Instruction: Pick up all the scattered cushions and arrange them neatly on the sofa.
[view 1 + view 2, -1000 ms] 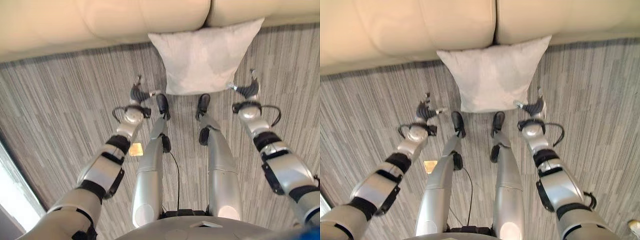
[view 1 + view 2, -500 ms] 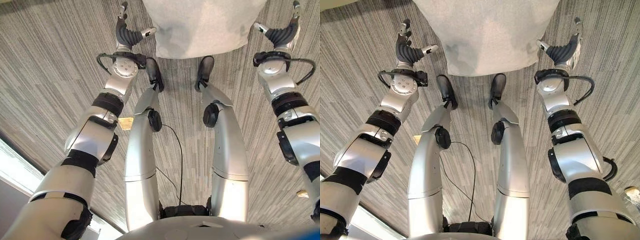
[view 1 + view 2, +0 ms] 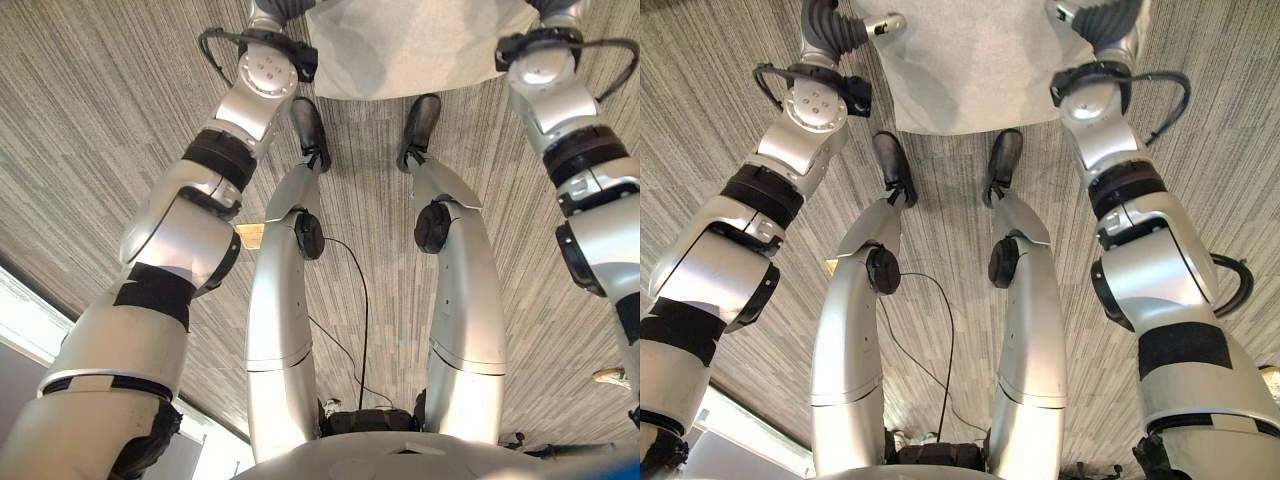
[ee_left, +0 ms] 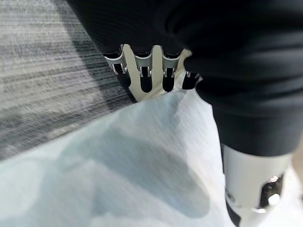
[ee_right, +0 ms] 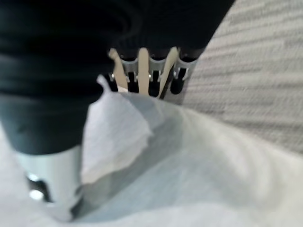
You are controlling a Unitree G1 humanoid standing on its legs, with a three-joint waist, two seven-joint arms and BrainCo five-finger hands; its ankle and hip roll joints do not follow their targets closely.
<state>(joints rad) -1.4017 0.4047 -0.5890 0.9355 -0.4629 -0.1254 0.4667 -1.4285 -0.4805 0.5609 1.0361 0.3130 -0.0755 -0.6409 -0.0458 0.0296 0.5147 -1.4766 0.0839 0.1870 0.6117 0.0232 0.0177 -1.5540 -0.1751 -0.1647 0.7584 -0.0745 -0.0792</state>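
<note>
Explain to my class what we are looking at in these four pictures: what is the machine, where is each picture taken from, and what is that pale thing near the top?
This is a humanoid robot looking down at itself. Two pictures come from the two eyes of a camera on its head; the other two come from cameras on its wrists, looking along each hand. The pale square is a cushion lying on a striped grey carpet. The left hand reaches to one side of the cushion and the right hand to the other. In the wrist pictures each hand's fingers go down past the cushion's edge, so whether they have closed on it cannot be told. A yellowish tag lies on the carpet near the left arm.
</note>
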